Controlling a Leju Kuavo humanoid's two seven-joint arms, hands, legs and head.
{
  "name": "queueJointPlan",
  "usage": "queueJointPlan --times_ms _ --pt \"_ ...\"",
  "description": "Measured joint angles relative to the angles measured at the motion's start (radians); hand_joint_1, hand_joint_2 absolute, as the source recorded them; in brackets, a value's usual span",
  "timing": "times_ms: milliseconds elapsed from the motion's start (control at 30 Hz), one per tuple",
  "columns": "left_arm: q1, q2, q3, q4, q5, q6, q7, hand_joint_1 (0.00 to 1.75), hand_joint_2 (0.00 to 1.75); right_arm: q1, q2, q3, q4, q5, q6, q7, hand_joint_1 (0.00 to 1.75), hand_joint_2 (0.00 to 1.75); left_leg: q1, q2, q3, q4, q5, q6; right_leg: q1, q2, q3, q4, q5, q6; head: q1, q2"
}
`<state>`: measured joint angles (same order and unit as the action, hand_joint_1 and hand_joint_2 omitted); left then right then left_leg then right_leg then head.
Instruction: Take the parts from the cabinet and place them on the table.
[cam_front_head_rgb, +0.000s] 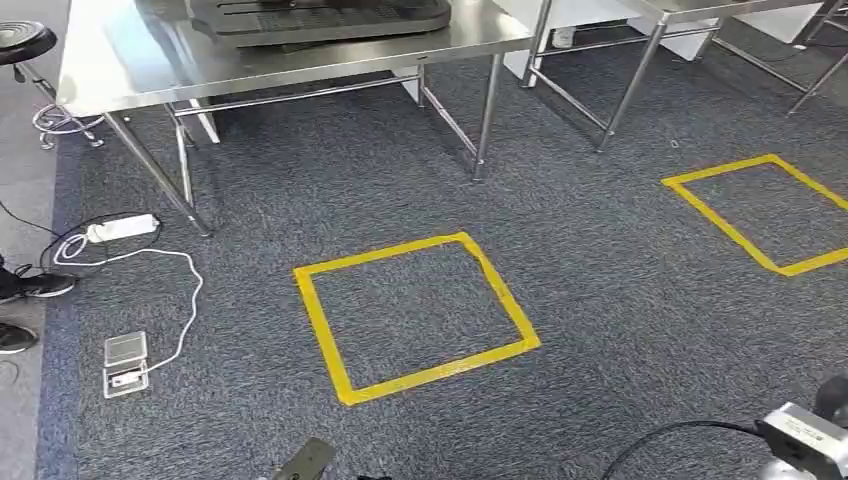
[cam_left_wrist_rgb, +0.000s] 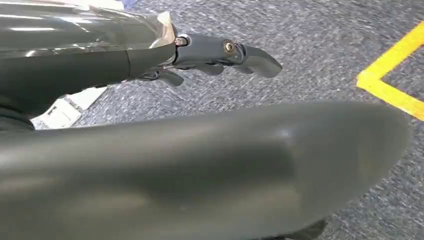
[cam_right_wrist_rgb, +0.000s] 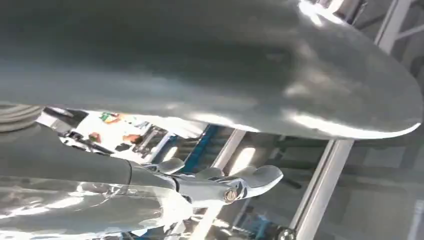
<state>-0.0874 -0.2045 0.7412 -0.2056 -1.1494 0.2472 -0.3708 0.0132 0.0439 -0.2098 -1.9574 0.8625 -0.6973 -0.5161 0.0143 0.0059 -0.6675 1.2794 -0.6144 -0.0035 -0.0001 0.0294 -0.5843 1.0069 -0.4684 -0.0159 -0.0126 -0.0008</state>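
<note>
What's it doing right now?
Left hand open, empty. Right hand open, empty. Dark part on steel table. Cable on floor.

The carpet (cam_front_head_rgb: 600, 300) is speckled dark blue-grey, marked with two bright yellow tape squares, one in the middle (cam_front_head_rgb: 415, 315) and one toward the right (cam_front_head_rgb: 765, 212). The steel table (cam_front_head_rgb: 110, 60) is shiny silver-grey and carries a dark charcoal part (cam_front_head_rgb: 320, 18), while a white power strip (cam_front_head_rgb: 122, 228) with a white cable (cam_front_head_rgb: 160, 290) lies near a silver-white scale (cam_front_head_rgb: 126, 362) and black shoes (cam_front_head_rgb: 35, 286) with pale soles. The left hand (cam_left_wrist_rgb: 220, 55) has dark grey fingers, and the right hand (cam_right_wrist_rgb: 225, 182) looks glossy silver-grey.
</note>
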Motion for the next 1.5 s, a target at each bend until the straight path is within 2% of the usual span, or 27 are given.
queueJointPlan --times_ms 67,100,133,200,267,333,400,467,500,567,600,633,767,800,833,900,967,1033,1100,1133,1167,1267,1300,1333,1433,1467,1500 --pt "0.000 0.000 0.000 0.000 0.000 0.000 0.000 0.00 0.00 0.000 0.000 0.000 0.000 -0.001 0.000 0.000 0.00 0.00 0.000 -0.016 0.077 -0.172 0.094 0.008 0.000 0.019 0.001 0.004 -0.001 0.002 0.000 0.000" --pt "0.000 0.001 0.000 0.000 0.000 0.000 0.000 0.00 0.00 0.000 0.000 0.000 0.000 -0.002 0.000 -0.002 0.00 0.00 0.001 -0.047 0.102 -0.229 0.106 0.015 -0.002 0.026 -0.003 0.007 -0.003 0.004 0.000 0.000" --pt "0.000 0.001 0.001 0.000 0.000 0.000 0.000 0.00 0.00 -0.001 0.000 0.000 0.000 -0.003 0.000 -0.002 0.00 0.00 0.004 -0.050 0.108 -0.252 0.101 0.014 0.005 0.035 -0.011 0.017 -0.004 0.010 0.002 0.000" --pt "-0.001 0.001 0.001 0.000 0.000 0.001 0.000 0.00 0.00 0.005 0.000 0.000 -0.001 -0.005 0.000 -0.003 0.00 0.00 -0.005 -0.044 0.105 -0.247 0.103 0.017 -0.004 0.045 -0.017 0.012 0.003 0.023 0.000 0.000" --pt "-0.002 -0.003 0.001 0.000 0.000 0.003 0.000 0.00 0.00 0.008 0.000 -0.001 -0.003 -0.006 0.000 -0.003 0.00 0.00 0.005 -0.029 0.108 -0.258 0.112 0.031 -0.005 0.055 -0.017 0.012 0.001 0.032 0.000 0.000" --pt "-0.003 -0.003 0.001 0.000 0.000 0.002 -0.001 0.00 0.00 0.004 -0.002 -0.001 -0.005 -0.007 0.000 -0.003 0.00 0.00 0.006 -0.014 0.111 -0.261 0.114 0.036 -0.004 0.002 -0.050 0.091 -0.057 0.046 0.004 0.000" --pt "-0.001 -0.003 0.002 0.000 0.000 0.002 -0.001 0.00 0.00 0.008 -0.002 -0.001 -0.005 -0.009 0.000 -0.003 0.00 0.00 0.006 0.003 0.110 -0.260 0.114 0.036 -0.012 -0.017 -0.120 0.244 -0.124 0.056 0.004 0.000" --pt "0.000 -0.003 0.002 0.000 0.000 0.002 -0.001 0.00 0.00 0.011 -0.002 -0.001 -0.005 -0.010 0.000 -0.003 0.00 0.00 0.007 0.018 0.110 -0.260 0.113 0.035 -0.019 -0.023 -0.154 0.315 -0.132 0.064 0.004 0.000" --pt "-0.001 -0.003 0.002 0.000 0.000 0.002 0.000 0.00 0.00 0.010 -0.002 -0.001 -0.005 -0.011 0.000 -0.003 0.00 0.00 0.009 0.025 0.111 -0.260 0.112 0.033 -0.022 -0.026 -0.134 0.275 -0.101 0.068 0.004 0.000" --pt "-0.001 -0.003 0.002 0.000 0.000 0.001 -0.001 0.00 0.00 0.010 -0.002 -0.002 -0.006 -0.012 0.000 -0.003 0.00 0.00 0.014 0.036 0.117 -0.260 0.107 0.026 -0.025 -0.043 -0.044 0.099 -0.014 0.073 0.004 0.000" --pt "-0.001 -0.002 0.002 0.000 0.000 0.001 -0.001 0.00 0.00 0.010 -0.002 -0.002 -0.007 -0.013 0.000 -0.004 0.00 0.00 0.011 0.039 0.120 -0.260 0.104 0.020 -0.025 -0.071 -0.005 0.020 0.005 0.075 0.005 0.000" --pt "-0.002 -0.002 0.002 0.000 0.000 0.000 -0.001 0.00 0.00 0.008 -0.002 -0.002 -0.007 -0.013 0.000 -0.004 0.00 0.00 0.006 0.042 0.118 -0.258 0.102 0.012 -0.012 -0.073 0.001 0.006 -0.008 0.067 0.006 0.000" --pt "-0.002 -0.002 0.002 0.000 0.000 0.000 -0.001 0.00 0.00 0.011 -0.002 -0.003 -0.011 -0.015 0.000 -0.010 0.00 0.00 0.008 0.063 0.128 -0.271 0.101 -0.012 -0.013 -0.046 -0.007 0.006 -0.004 0.031 0.003 0.000" --pt "-0.003 -0.002 0.002 0.000 0.000 0.000 -0.001 0.00 0.00 0.011 -0.002 -0.003 -0.014 -0.015 0.000 -0.011 0.00 0.00 0.011 0.043 0.125 -0.260 0.086 -0.015 -0.016 -0.042 -0.005 0.002 0.000 0.024 0.003 0.000" --pt "-0.003 -0.002 0.002 0.000 0.000 0.000 -0.002 0.00 0.00 0.008 -0.002 -0.003 -0.016 -0.016 0.000 -0.011 0.00 0.00 0.010 0.023 0.106 -0.214 0.053 -0.012 -0.016 -0.038 -0.005 0.002 0.000 0.013 0.003 0.000" --pt "-0.001 0.000 0.002 0.000 0.000 0.000 -0.001 0.00 0.00 0.011 -0.002 -0.003 -0.016 -0.015 0.000 -0.011 0.00 0.00 0.005 0.007 0.028 -0.047 -0.026 -0.008 -0.010 -0.026 -0.006 0.002 -0.001 0.004 0.002 0.000" --pt "0.001 0.000 0.003 0.000 0.000 0.000 -0.001 0.00 0.00 0.011 -0.002 -0.003 -0.015 -0.015 0.000 -0.011 0.00 0.00 -0.001 0.003 -0.025 0.054 -0.045 -0.001 -0.002 -0.009 -0.006 0.002 0.000 0.001 0.002 0.000" --pt "0.002 0.000 0.003 0.000 0.000 0.000 -0.001 0.00 0.00 0.011 -0.002 -0.003 -0.015 -0.016 0.000 -0.011 0.00 0.00 -0.008 0.000 0.008 -0.029 0.021 0.013 0.003 0.010 -0.003 0.002 -0.001 0.001 0.002 0.000" --pt "0.002 0.001 0.003 0.000 0.000 0.000 -0.001 0.00 0.00 0.010 -0.002 -0.003 -0.015 -0.016 0.000 -0.011 0.00 0.00 -0.016 -0.029 0.085 -0.203 0.114 0.036 0.008 0.027 0.002 0.002 -0.001 0.000 0.002 0.000" --pt "0.002 0.003 0.003 0.000 0.000 0.000 -0.001 0.00 0.00 0.010 -0.002 -0.003 -0.014 -0.017 0.000 -0.011 0.00 0.00 -0.017 -0.053 0.104 -0.240 0.111 0.045 0.014 0.031 0.000 0.004 -0.002 0.002 0.004 0.000" --pt "0.001 0.003 0.003 0.000 0.000 0.000 -0.001 0.00 0.00 0.010 -0.002 -0.003 -0.015 -0.017 0.000 -0.011 0.00 0.00 -0.015 -0.050 0.109 -0.262 0.109 0.034 0.011 0.041 -0.006 0.008 -0.001 0.004 0.003 0.000" --pt "0.000 0.002 0.004 0.000 0.000 0.000 -0.001 0.00 0.00 0.014 -0.002 -0.004 -0.015 -0.018 0.000 -0.011 0.00 0.00 -0.018 -0.037 0.110 -0.265 0.114 0.037 0.007 0.058 -0.012 0.005 0.004 0.020 0.003 0.000" --pt "-0.002 -0.003 0.005 0.000 0.000 0.000 -0.001 0.00 0.00 0.015 -0.003 -0.005 -0.017 -0.019 0.000 -0.011 0.00 0.00 -0.008 -0.025 0.115 -0.275 0.120 0.042 0.005 0.052 -0.013 0.014 -0.007 0.023 0.000 0.000" --pt "-0.003 -0.002 0.005 0.000 0.000 0.000 -0.001 0.00 0.00 0.012 -0.002 -0.006 -0.018 -0.019 0.000 -0.011 0.00 0.00 -0.007 -0.021 0.119 -0.279 0.121 0.044 0.009 0.019 -0.026 0.044 -0.031 0.030 0.007 0.000" --pt "-0.002 -0.002 0.007 0.000 0.000 0.000 0.000 0.00 0.00 0.014 -0.002 -0.008 -0.018 -0.022 0.000 -0.012 0.00 0.00 -0.006 0.004 0.120 -0.279 0.119 0.045 -0.007 -0.019 -0.138 0.274 -0.135 0.048 0.006 0.000" --pt "-0.001 -0.002 0.008 0.000 0.000 0.000 0.000 0.00 0.00 0.016 -0.002 -0.009 -0.017 -0.023 0.000 -0.013 0.00 0.00 -0.005 0.011 0.120 -0.278 0.118 0.043 -0.012 -0.022 -0.160 0.317 -0.139 0.053 0.006 0.000" --pt "-0.001 -0.002 0.009 0.000 0.000 -0.001 0.000 0.00 0.00 0.016 -0.002 -0.009 -0.017 -0.023 0.000 -0.014 0.00 0.00 -0.004 0.018 0.122 -0.278 0.116 0.040 -0.016 -0.025 -0.156 0.305 -0.120 0.059 0.006 0.000"
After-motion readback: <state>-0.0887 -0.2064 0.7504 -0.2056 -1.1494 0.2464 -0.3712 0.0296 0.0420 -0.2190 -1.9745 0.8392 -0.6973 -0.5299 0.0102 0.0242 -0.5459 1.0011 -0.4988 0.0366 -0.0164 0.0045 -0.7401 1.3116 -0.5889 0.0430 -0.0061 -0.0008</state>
